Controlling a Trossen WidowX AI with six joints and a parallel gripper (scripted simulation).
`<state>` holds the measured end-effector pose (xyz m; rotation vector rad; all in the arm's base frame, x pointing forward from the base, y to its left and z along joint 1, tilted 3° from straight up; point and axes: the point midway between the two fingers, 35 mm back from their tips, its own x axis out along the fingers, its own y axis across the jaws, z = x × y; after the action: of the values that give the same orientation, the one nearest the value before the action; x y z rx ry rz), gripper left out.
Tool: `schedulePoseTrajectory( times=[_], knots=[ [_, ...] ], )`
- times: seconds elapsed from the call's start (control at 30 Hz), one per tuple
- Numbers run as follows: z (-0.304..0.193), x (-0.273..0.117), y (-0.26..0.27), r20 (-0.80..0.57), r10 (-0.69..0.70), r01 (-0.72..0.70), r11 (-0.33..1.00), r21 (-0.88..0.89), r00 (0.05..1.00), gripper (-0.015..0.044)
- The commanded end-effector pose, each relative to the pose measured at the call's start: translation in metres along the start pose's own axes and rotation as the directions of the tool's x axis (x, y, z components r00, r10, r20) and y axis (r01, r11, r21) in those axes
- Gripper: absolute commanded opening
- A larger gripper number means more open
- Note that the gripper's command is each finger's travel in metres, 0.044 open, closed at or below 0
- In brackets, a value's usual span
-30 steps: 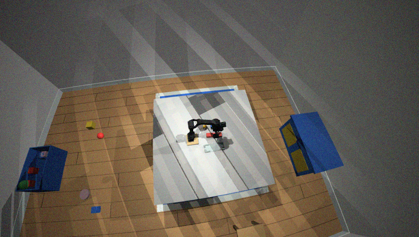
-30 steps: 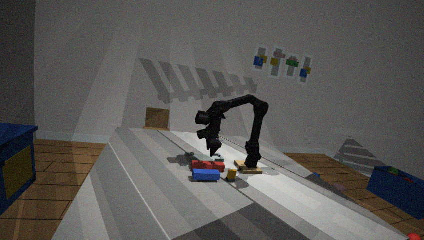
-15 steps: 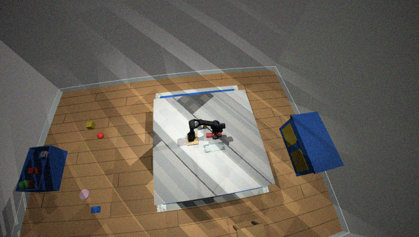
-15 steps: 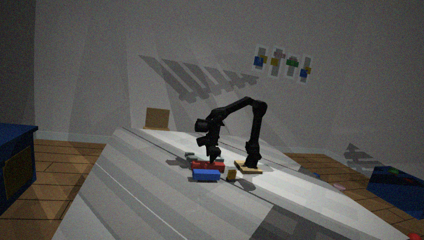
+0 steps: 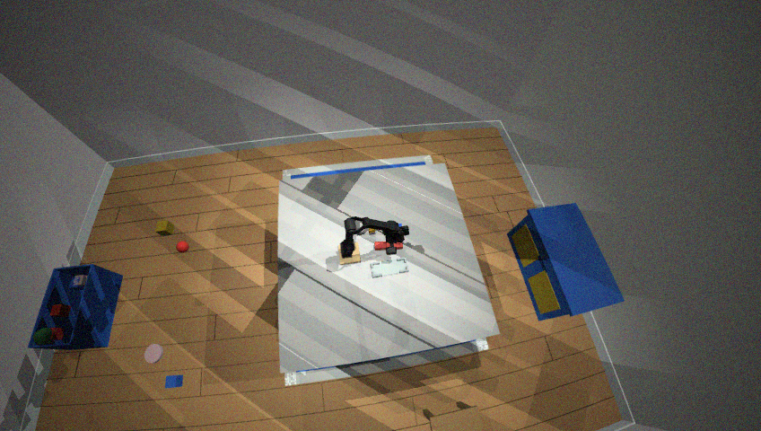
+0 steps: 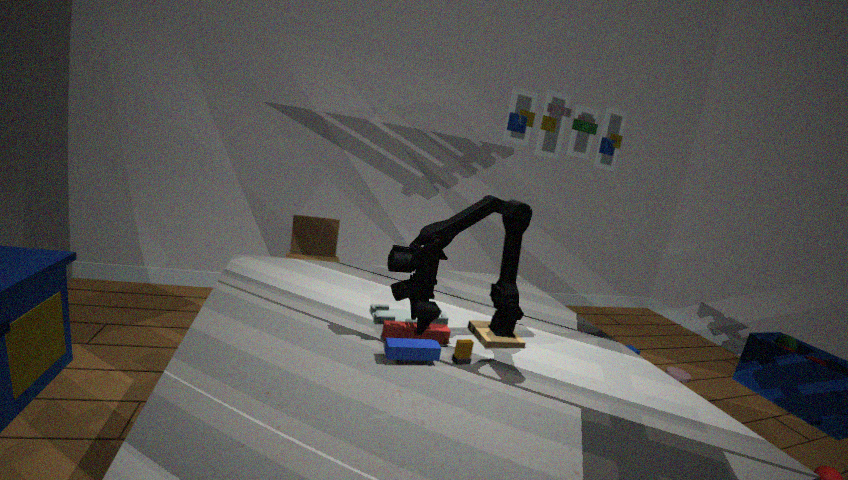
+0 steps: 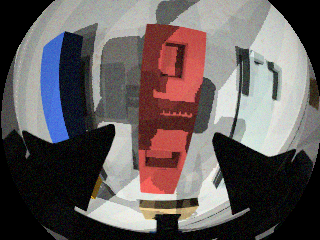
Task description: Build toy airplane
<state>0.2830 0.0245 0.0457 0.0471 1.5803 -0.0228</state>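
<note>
The red fuselage [image 5: 380, 245] [image 6: 389, 331] [image 7: 172, 90] lies on the table outside the jig, its two sockets facing up. The blue wing [image 6: 412, 350] [image 7: 51, 85] lies beside it, roughly parallel. The small yellow tail fin [image 5: 371, 231] [image 6: 464, 349] [image 7: 96, 189] stands near the wing's end, mostly hidden in the wrist view. The pale jig [image 5: 389, 267] [image 7: 260, 90] lies on the fuselage's other side, with nothing in it. My gripper [image 7: 166, 134] is open and empty, pointing down above the fuselage, with one finger on each side of it in the wrist view.
The arm's wooden base [image 5: 350, 258] [image 6: 496, 341] [image 7: 170, 207] stands near one end of the fuselage. The white table [image 5: 341, 320] [image 6: 333, 410] carries all the parts. A blue cabinet [image 5: 576, 261] and a blue toy bin [image 5: 101, 307] stand on the floor away from the table.
</note>
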Motion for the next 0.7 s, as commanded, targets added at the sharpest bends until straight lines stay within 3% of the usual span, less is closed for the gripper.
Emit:
schedulePoseTrajectory(
  times=[0.0,0.5,0.67],
  knots=[
    [-0.002,0.010,0.001,-0.007,0.003,-0.003,1.000,0.004,1.000,0.0440],
    [-0.003,0.031,0.000,-0.007,0.003,-0.003,1.000,0.004,1.000,0.0440],
    [-0.003,0.031,0.000,-0.007,0.003,-0.003,1.000,0.004,1.000,0.0309]
  ],
)
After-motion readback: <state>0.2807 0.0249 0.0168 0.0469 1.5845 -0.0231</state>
